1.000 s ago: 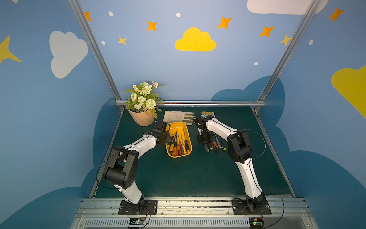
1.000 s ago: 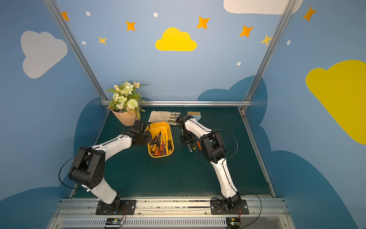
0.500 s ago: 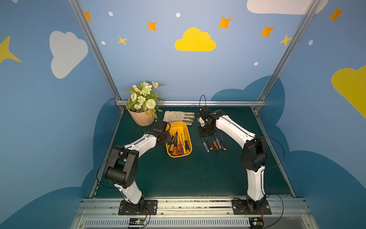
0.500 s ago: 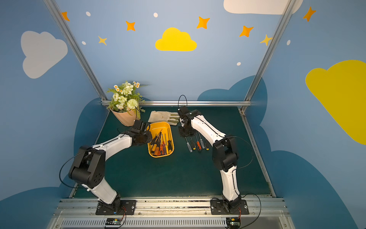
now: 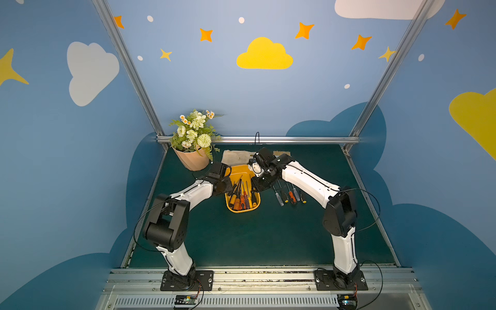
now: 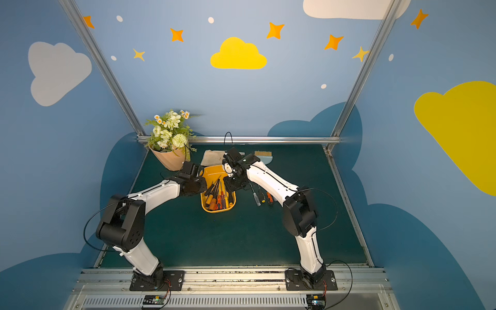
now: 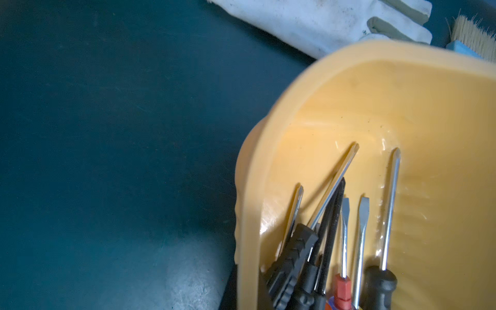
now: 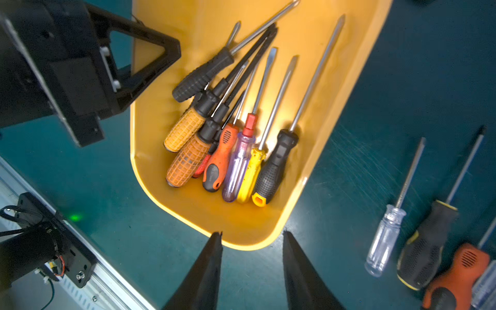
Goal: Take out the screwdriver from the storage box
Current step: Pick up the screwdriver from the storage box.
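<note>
The yellow-orange storage box (image 5: 243,210) (image 6: 218,210) lies mid-table with several screwdrivers (image 5: 241,196) (image 8: 230,139) in it, handles toward the front. My left gripper (image 5: 226,185) (image 6: 200,185) is shut on the box's left wall (image 7: 249,214), with dark fingers on either side of the rim. My right gripper (image 5: 259,185) (image 6: 232,185) (image 8: 252,236) hangs open over the box's right side. Its fingers (image 8: 214,255) are apart with nothing between them, and the box's near end wall (image 8: 241,228) lies just beyond their tips.
Several screwdrivers (image 5: 288,194) (image 8: 429,236) lie in a row on the green mat right of the box. A peach flower pot (image 5: 192,161), a beige glove (image 5: 236,157) (image 7: 322,24) and a brush (image 6: 263,155) sit along the back edge.
My right gripper rose from the row of screwdrivers on the mat, swung left over the box and opened wider. The left arm and the box stayed still.
</note>
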Robot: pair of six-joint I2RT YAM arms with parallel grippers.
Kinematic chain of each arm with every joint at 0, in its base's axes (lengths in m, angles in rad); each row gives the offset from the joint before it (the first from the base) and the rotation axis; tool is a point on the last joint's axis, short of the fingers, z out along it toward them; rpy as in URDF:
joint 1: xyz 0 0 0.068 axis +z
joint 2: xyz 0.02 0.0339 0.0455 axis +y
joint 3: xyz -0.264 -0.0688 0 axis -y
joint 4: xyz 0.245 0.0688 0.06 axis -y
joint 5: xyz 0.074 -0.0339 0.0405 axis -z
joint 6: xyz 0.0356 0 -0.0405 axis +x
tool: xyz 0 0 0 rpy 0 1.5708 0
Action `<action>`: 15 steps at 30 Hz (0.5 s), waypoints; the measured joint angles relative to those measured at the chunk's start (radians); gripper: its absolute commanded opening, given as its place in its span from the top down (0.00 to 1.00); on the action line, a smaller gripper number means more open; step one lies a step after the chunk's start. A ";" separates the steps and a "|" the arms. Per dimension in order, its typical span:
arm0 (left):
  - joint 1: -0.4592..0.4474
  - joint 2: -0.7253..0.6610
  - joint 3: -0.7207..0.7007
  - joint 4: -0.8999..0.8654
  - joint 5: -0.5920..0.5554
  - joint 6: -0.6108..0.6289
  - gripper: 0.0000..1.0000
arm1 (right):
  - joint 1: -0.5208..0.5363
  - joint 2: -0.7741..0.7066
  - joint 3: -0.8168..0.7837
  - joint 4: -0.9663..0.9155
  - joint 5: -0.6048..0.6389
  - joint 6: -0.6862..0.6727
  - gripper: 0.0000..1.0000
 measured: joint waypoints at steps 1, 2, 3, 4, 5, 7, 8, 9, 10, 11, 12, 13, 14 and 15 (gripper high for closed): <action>0.000 0.000 0.000 0.000 0.000 0.000 0.98 | 0.005 0.016 0.012 -0.001 -0.007 0.000 0.60; 0.000 0.000 0.000 0.000 0.000 0.000 0.98 | 0.009 0.028 0.021 -0.001 -0.010 0.000 0.60; 0.000 0.000 0.000 0.000 0.000 0.000 0.97 | 0.015 0.045 0.032 -0.001 -0.014 0.000 0.60; 0.000 0.000 0.000 0.000 0.001 0.000 0.98 | 0.019 0.060 0.042 -0.003 -0.018 0.001 0.60; 0.000 0.000 0.000 0.000 0.002 0.000 0.98 | 0.022 0.072 0.048 -0.003 -0.020 0.002 0.60; 0.000 0.000 0.000 0.000 0.003 0.000 0.98 | 0.028 0.098 0.060 -0.004 -0.028 0.003 0.60; 0.000 0.000 0.000 0.000 0.003 0.000 0.97 | 0.031 0.108 0.061 -0.004 -0.032 0.005 0.60; 0.000 0.000 0.000 0.000 0.004 0.000 0.98 | 0.034 0.117 0.062 -0.005 -0.035 0.006 0.60; 0.000 0.000 0.000 0.000 0.004 0.000 0.98 | 0.037 0.126 0.062 -0.006 -0.038 0.008 0.60; 0.000 0.000 0.000 0.001 0.005 0.000 0.97 | 0.039 0.134 0.062 -0.006 -0.041 0.008 0.60; 0.001 0.000 0.000 0.002 0.006 0.000 0.98 | 0.042 0.142 0.063 -0.007 -0.043 0.010 0.60; 0.001 0.000 0.000 0.002 0.007 0.000 0.97 | 0.045 0.154 0.069 -0.010 -0.046 0.012 0.60; 0.000 0.000 0.000 0.002 0.008 0.000 0.98 | 0.046 0.165 0.076 -0.010 -0.049 0.014 0.60; 0.000 0.000 0.000 0.002 0.008 0.000 0.98 | 0.048 0.177 0.084 -0.010 -0.052 0.017 0.60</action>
